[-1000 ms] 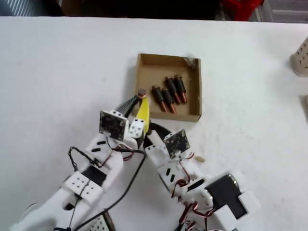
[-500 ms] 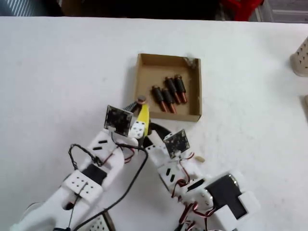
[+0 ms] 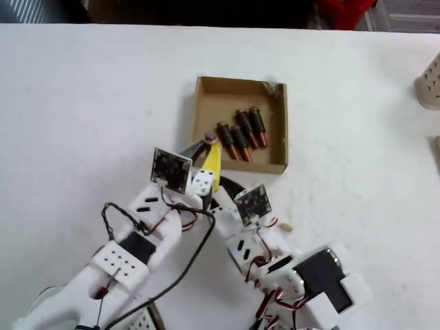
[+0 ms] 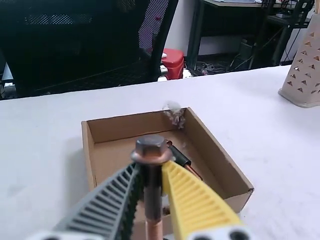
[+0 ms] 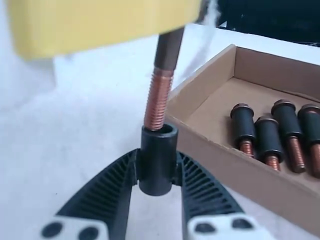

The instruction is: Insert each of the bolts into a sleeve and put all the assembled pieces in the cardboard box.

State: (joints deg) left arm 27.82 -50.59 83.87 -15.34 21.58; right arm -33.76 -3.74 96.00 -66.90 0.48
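Toward the counter's (image 3: 82,89) near edge, the right jaws pinch an upright black sleeve (image 5: 158,160). The left jaws grip a bolt (image 4: 150,150) (head up), its threaded tip at the sleeve's mouth. Just beyond, the cardboard box (image 3: 214,103) holds four assembled pieces (image 3: 247,128).

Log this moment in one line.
left claw shut on bolt | right claw shut on sleeve | bolt tip at sleeve mouth | box holds four assembled pieces
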